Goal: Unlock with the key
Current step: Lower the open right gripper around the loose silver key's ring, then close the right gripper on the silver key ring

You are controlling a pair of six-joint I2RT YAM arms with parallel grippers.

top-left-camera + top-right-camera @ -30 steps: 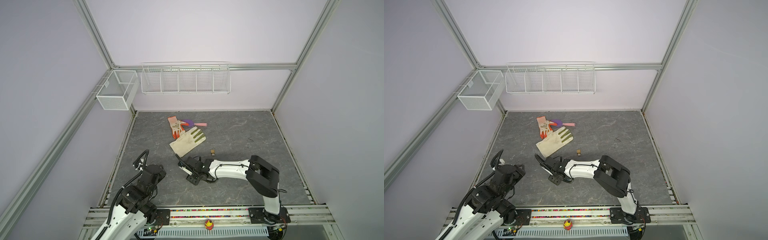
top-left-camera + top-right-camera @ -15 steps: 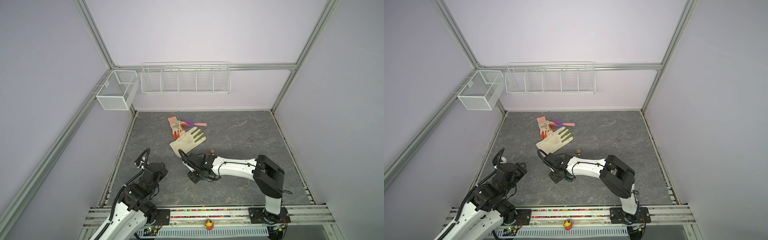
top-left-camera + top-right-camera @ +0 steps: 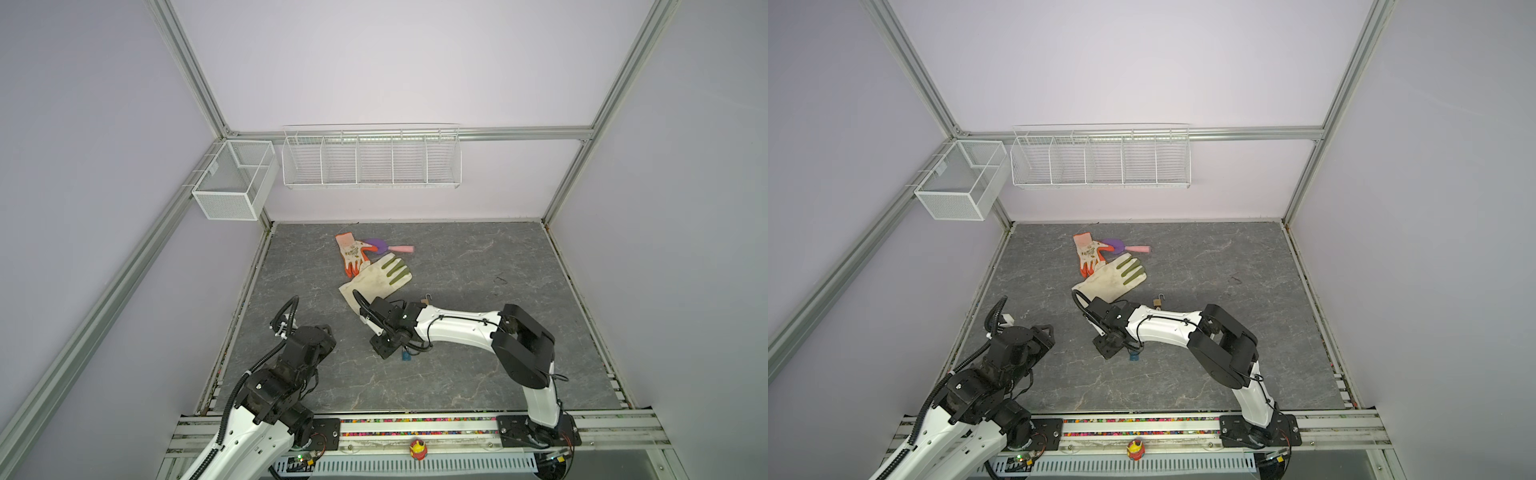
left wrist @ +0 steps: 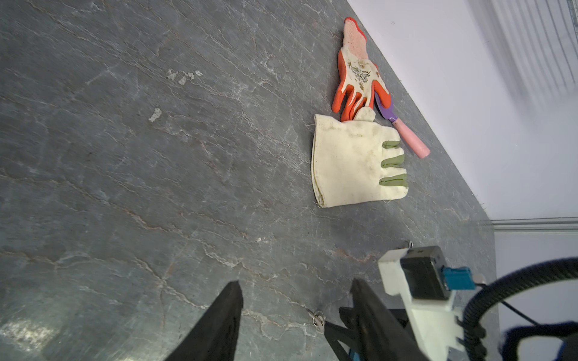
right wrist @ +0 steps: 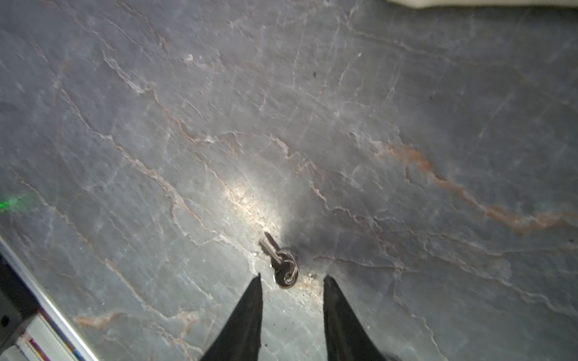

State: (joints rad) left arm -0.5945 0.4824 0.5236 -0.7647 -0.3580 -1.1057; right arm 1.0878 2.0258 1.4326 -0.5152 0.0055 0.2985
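Since a second ago your right arm's wrist has crept a little higher in both top views. Its white forearm [image 3: 457, 330] now runs right up against the small brass padlock [image 3: 424, 298], where a gap showed before. Your left arm has hardly shifted.

Your right claw [image 5: 291, 276] points down at the bench [image 5: 406, 93] with its two fingers apart and nothing between them, so it stands open. The key [image 5: 271, 248], on a small split ring, lies flat on the bench just ahead of the fingertips and in line with the gap. In both top views the claw hides it. Your left claw [image 4: 296, 282] also stands open with nothing in it, over the bench's left front part.

The cream glove [image 3: 376, 280] lies close behind the right claw, its cuff nearest the wrist. The orange glove [image 3: 351, 253] and a purple-and-pink trowel [image 3: 388, 248] sit farther back, toward the back wall. Bare bench stretches from the forearm to the right wall, and from the claw down to the front rail [image 3: 415, 419]. A bare strip also separates your two claws. The mesh basket [image 3: 232, 183] and the wire rack [image 3: 370, 158] hang on the walls well above the bench.

The orange glove bears a dark printed motif, but you can read no letters in it. A small tag [image 3: 214, 168] on the mesh basket is too small to read.
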